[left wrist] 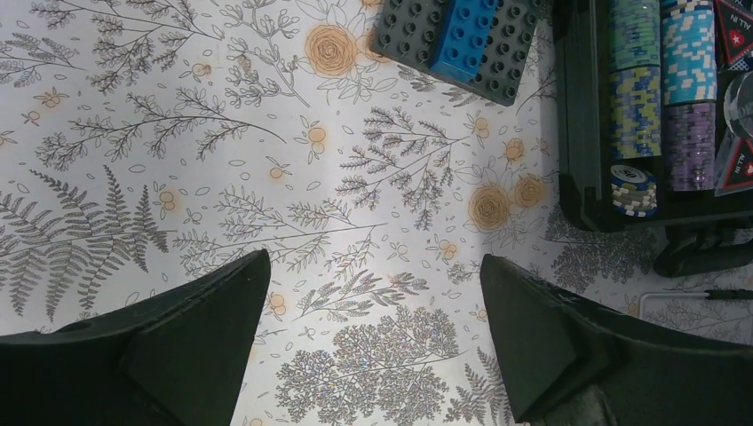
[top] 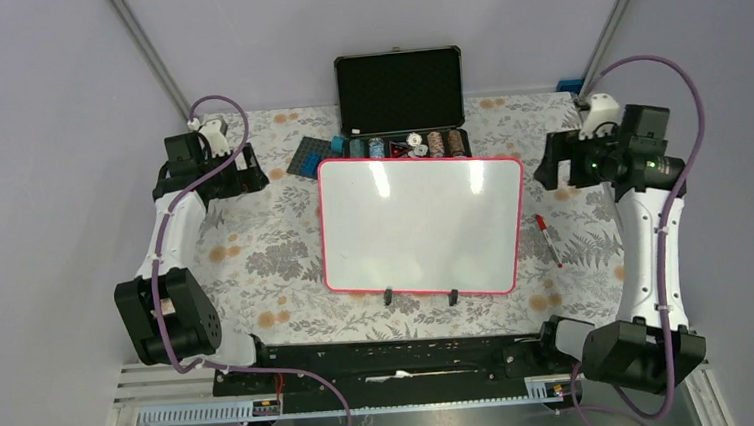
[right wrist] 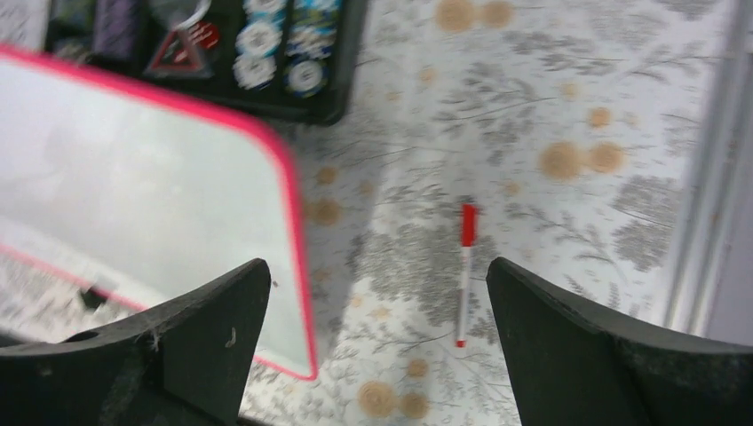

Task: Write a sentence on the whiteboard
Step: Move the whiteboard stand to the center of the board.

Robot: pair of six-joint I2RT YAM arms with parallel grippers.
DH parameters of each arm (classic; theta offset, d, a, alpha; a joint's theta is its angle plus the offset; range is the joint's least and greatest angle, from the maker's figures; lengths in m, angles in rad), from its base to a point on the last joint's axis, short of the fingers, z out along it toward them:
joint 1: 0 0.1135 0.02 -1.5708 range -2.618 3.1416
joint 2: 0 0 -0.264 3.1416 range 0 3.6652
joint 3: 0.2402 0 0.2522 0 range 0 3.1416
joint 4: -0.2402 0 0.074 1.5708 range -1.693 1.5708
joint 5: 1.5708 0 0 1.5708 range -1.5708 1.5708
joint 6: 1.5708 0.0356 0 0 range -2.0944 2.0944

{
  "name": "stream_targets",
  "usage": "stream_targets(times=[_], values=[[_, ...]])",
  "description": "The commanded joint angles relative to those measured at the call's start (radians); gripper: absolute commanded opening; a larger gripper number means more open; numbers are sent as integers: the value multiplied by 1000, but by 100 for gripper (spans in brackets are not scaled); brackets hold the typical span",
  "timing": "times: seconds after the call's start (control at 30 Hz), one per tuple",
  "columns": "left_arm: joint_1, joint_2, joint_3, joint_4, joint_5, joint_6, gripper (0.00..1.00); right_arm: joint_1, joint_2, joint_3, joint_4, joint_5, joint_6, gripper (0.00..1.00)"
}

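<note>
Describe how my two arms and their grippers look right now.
Both the left arm and right arm have white curved links between chunky black joint housings, each with a purple cable looping along it. The left gripper and right gripper have broad, matte black, wedge-shaped fingers. No markings are visible.

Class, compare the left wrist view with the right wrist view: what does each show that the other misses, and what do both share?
Left wrist only: the grey and blue brick plate. Right wrist only: the red pen, lying apart from the blank whiteboard, whose face shows clearly only here. Shared: the black case of poker chips, the floral tablecloth, and each view's own open fingers, left gripper and right gripper.
</note>
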Motion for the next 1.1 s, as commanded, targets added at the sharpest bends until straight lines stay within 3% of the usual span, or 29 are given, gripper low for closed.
stream_targets(times=[0.0, 0.13, 0.23, 0.4, 0.63, 0.7, 0.77, 0.93, 1.07], values=[[4, -51, 12, 36, -49, -48, 99, 167, -37, 35, -179, -31, -23, 99], [4, -51, 19, 35, -97, -104, 99, 399, -59, 38, -217, 19, 17, 96], [4, -62, 29, 23, -124, -138, 99, 490, -56, 44, -235, -3, 37, 94], [5, -93, 36, 24, -209, -185, 99, 757, -56, -18, -155, 61, 168, 89], [7, -102, 58, -24, -326, -234, 99, 1037, -3, -105, 4, 141, 324, 74], [10, -103, 75, -46, -367, -245, 99, 1112, -5, -152, 82, 266, 423, 65], [9, -101, 95, -74, -398, -258, 99, 1203, -6, -199, 155, 371, 516, 74], [9, -117, 107, -92, -453, -287, 99, 1343, 70, -218, 220, 492, 608, 65], [10, -123, 104, -95, -495, -307, 99, 1474, 161, -183, 243, 565, 622, 67]])
